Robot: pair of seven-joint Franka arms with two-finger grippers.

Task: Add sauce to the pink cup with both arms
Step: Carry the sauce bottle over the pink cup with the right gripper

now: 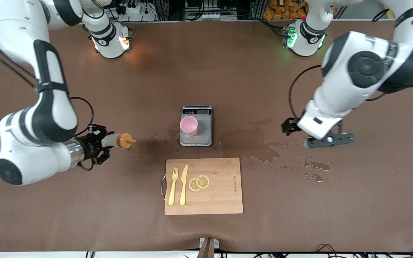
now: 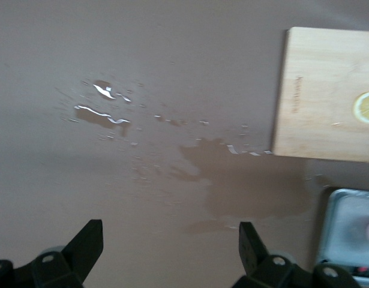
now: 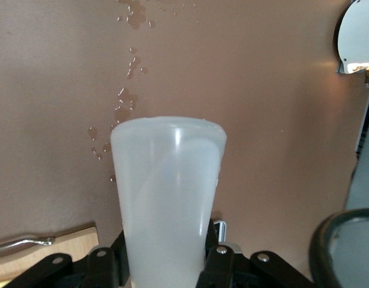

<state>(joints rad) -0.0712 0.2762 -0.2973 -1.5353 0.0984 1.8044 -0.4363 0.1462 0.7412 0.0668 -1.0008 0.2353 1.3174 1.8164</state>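
Front view shows the right gripper (image 1: 100, 147) clamped on the sauce (image 1: 119, 140), held sideways at nine o'clock from the pink cup (image 1: 188, 125) on the scale (image 1: 196, 125), while the left gripper (image 1: 326, 140) moves with fingers apart at three o'clock; next, it judges, carrying the nozzle over the cup.

White arms (image 1: 339, 104), black joints, black cables.

Even, bright overhead light; soft shadows under both arms. Glare glints off the wet patches (image 2: 103, 114) in the left wrist view, which looks slightly blurred.
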